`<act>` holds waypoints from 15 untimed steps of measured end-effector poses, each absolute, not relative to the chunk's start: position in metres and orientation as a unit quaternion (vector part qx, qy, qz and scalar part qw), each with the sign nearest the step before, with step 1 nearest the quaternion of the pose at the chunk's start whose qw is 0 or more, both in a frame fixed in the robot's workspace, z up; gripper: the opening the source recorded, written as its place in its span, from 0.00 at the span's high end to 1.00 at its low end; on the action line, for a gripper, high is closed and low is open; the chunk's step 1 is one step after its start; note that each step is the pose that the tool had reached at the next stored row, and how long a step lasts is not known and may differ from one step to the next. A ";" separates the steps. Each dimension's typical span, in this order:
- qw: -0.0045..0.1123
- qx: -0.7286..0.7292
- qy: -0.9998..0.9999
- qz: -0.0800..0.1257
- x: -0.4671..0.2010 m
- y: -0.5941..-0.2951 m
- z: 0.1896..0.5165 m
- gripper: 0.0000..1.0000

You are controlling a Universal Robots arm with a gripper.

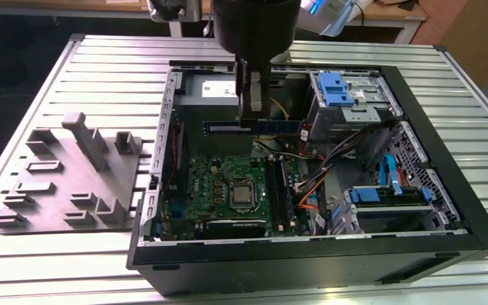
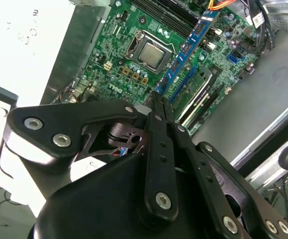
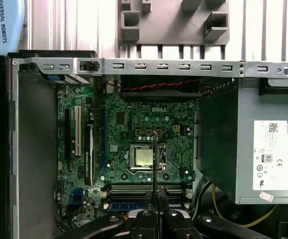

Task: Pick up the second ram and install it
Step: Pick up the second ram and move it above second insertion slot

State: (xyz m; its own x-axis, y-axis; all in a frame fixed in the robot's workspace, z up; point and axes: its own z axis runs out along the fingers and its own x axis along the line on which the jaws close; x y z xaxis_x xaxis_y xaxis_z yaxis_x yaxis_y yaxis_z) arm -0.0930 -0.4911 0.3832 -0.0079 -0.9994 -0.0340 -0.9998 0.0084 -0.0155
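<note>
My gripper [image 1: 251, 119] hangs over the open computer case [image 1: 447, 210], shut on the second ram [image 1: 279, 126]. The dark-blue strip is held level, above the green motherboard [image 1: 218, 184]. In the second wrist view the ram [image 2: 189, 45] juts out from my gripper [image 2: 159, 98] over the memory slots [image 2: 200, 87]. The first wrist view has it edge-on, a thin dark line [image 3: 154, 159] rising from my gripper [image 3: 155, 199] across the processor socket [image 3: 144, 158]. A blue strip [image 3: 126, 205] lies in one memory slot.
Blue-handled drive cages [image 1: 345, 95] [image 1: 388, 202] and loose orange, black and blue cables [image 1: 312, 190] fill the case toward the exterior view's right. A grey fixture block with upright posts [image 1: 74, 171] stands on the slatted table [image 1: 58, 267] at the exterior view's left.
</note>
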 end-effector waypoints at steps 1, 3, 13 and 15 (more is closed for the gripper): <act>0.018 -0.704 0.710 0.006 -0.093 -0.491 0.381 0.89; 0.018 -0.704 0.710 0.006 -0.093 -0.491 0.378 0.89; 0.017 -0.704 0.710 0.007 -0.093 -0.491 0.365 0.89; 0.017 -0.704 0.710 0.007 -0.093 -0.491 0.364 0.89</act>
